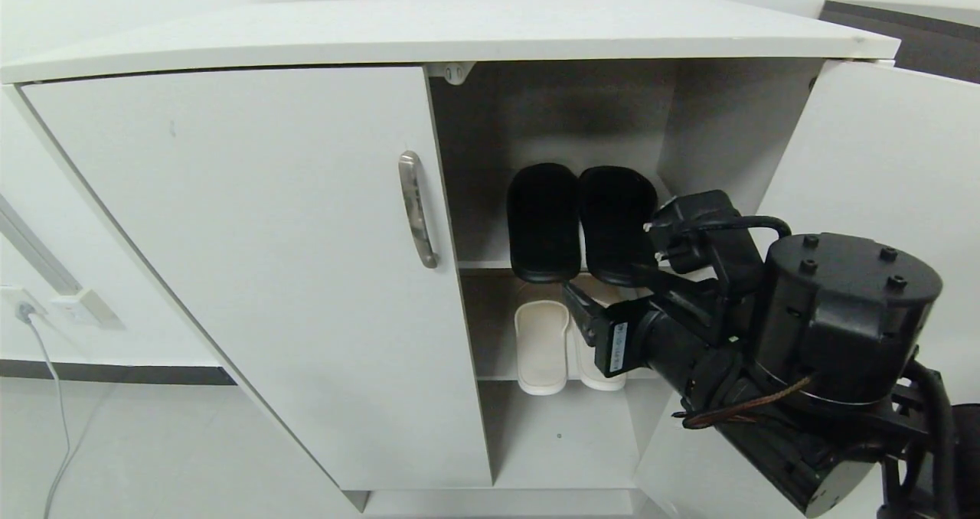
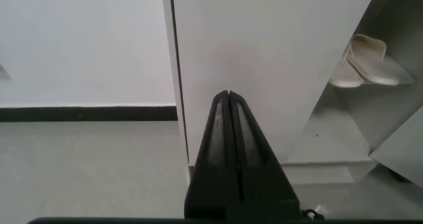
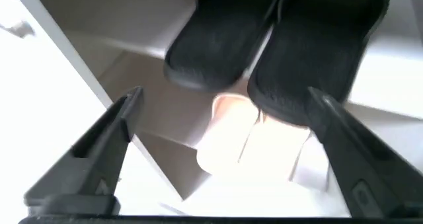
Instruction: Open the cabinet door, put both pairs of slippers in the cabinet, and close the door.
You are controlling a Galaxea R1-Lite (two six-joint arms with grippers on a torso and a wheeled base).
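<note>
With both pairs of slippers on the shelves and only the door left to shut, the cabinet (image 1: 459,37) stands half open. At far left, the left gripper (image 2: 228,95) hangs low before the closed left door (image 1: 253,259), its fingers pressed flat together and holding nothing. That door's metal handle (image 1: 417,209) sits at its inner edge, beside the opening.

Inside, the black slippers (image 1: 543,220) lie side by side on the upper shelf, their near ends jutting over its front edge. The white slippers (image 1: 541,347) lie on the shelf below, also close to the lip. The right gripper (image 3: 225,95) sits just in front of the opening with its fingers spread wide and empty. The black pair lies just beyond the fingertips, one slipper near each finger, and the white pair shows lower down in the gap between them. Neither pair appears to touch the fingers. At far right, the right door (image 1: 865,197) is swung fully out.

The likely risk is a snag. A finger drawn back carelessly could catch an overhanging black slipper and pull it off the shelf. The closing door could also strike those ends, or the arm itself if it is in the door's path.
</note>
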